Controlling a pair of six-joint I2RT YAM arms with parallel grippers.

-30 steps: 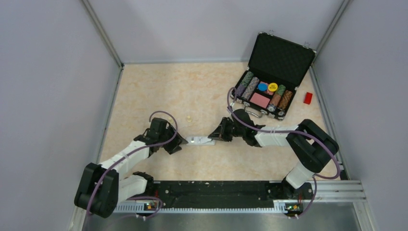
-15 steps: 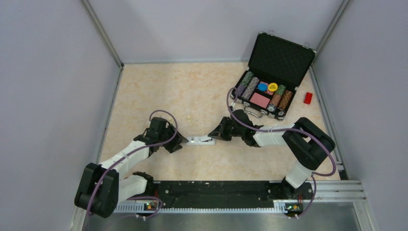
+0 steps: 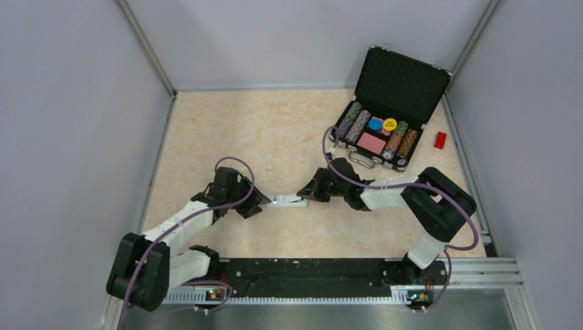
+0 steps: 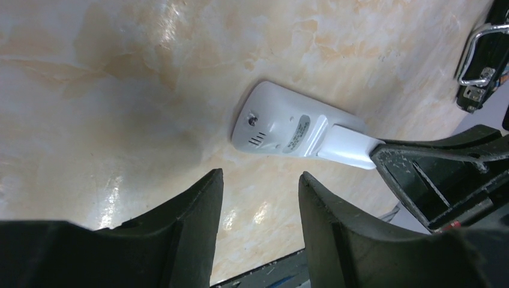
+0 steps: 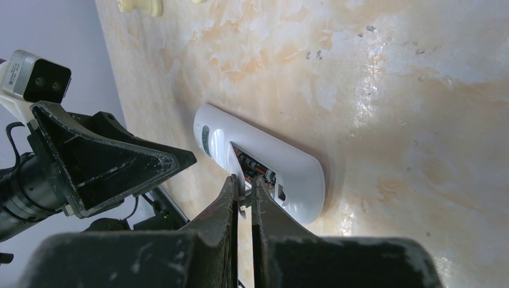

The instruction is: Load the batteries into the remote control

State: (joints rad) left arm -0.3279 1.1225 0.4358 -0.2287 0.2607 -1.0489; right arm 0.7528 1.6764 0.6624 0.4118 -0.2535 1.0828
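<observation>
The white remote control (image 3: pixel 289 201) lies back-up on the marbled table (image 3: pixel 220 130) at the centre of the overhead frame, between the two arms. The right gripper (image 5: pixel 243 191), rising from the bottom of its wrist view, has its fingers pinched together on the edge of the thin white battery cover (image 4: pixel 347 143), which is raised over the open compartment (image 5: pixel 255 171). Whether batteries are inside is unclear. The left gripper (image 4: pixel 259 207) hangs with fingers spread, near the remote's rounded end but not touching it. An open poker chip case (image 3: pixel 402 79) sits at upper right.
</observation>
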